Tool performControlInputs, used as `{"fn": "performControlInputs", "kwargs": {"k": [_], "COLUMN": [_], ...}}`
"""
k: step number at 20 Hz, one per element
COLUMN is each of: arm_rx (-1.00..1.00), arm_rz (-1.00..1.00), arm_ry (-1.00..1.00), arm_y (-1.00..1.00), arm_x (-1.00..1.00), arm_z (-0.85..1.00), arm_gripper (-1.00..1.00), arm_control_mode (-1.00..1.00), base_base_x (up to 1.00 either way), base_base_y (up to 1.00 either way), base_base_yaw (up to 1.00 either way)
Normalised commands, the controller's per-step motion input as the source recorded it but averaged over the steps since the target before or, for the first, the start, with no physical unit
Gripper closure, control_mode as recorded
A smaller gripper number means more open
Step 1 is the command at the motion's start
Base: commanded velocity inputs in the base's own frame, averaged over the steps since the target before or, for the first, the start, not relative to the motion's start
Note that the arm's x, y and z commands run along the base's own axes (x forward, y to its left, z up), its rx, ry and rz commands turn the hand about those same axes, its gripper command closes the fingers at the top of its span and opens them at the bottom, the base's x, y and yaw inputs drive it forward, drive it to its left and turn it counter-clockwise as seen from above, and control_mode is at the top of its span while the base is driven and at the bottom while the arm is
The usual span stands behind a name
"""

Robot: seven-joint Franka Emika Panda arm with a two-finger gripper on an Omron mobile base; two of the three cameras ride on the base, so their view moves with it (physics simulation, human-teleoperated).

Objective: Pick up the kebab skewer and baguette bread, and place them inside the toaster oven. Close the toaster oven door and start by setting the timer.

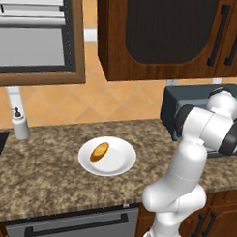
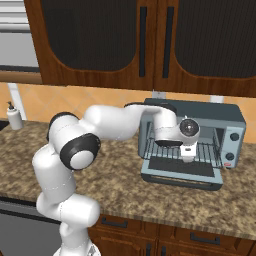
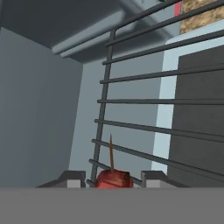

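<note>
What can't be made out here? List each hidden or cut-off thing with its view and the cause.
- Kebab skewer: hand view, lower part cut off by the bottom band; just a red chunk and the stick tip show.
- End effector: hand view, cannot tell whether it grips the skewer.
- Toaster oven: left base view, front hidden by the arm.
- Toaster oven door: right base view, handle not discernible.
- Baguette bread on plate: plainly visible.

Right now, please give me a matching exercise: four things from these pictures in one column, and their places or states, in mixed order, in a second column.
Things:
1. baguette bread
2. kebab skewer
3. toaster oven door
4. soap bottle

Places or states:
A. dropped open
B. between the gripper fingers, over the oven rack
C. on the white plate
D. standing on the counter, far left

Pairs: 1-C, 2-B, 3-A, 4-D
</note>
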Motion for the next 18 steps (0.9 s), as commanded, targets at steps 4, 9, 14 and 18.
{"fn": "performControlInputs", "kwargs": {"k": [4,9,14,18], "arm_rx": [0.0,0.0,0.0,0.0], "arm_rz": [0.0,0.0,0.0,0.04], "arm_ry": [0.0,0.0,0.0,0.07], "arm_y": [0.0,0.0,-0.01,-0.14], "arm_x": [0.0,0.0,0.0,-0.36], "arm_z": [0.0,0.0,0.05,0.29], "arm_gripper": [-1.0,-1.0,-1.0,-1.0], "arm_control_mode": [-1.0,-1.0,-1.0,-1.0], "base_base_x": [0.0,0.0,0.0,0.0], "base_base_y": [0.0,0.0,0.0,0.0], "base_base_yaw": [0.0,0.0,0.0,0.0]}}
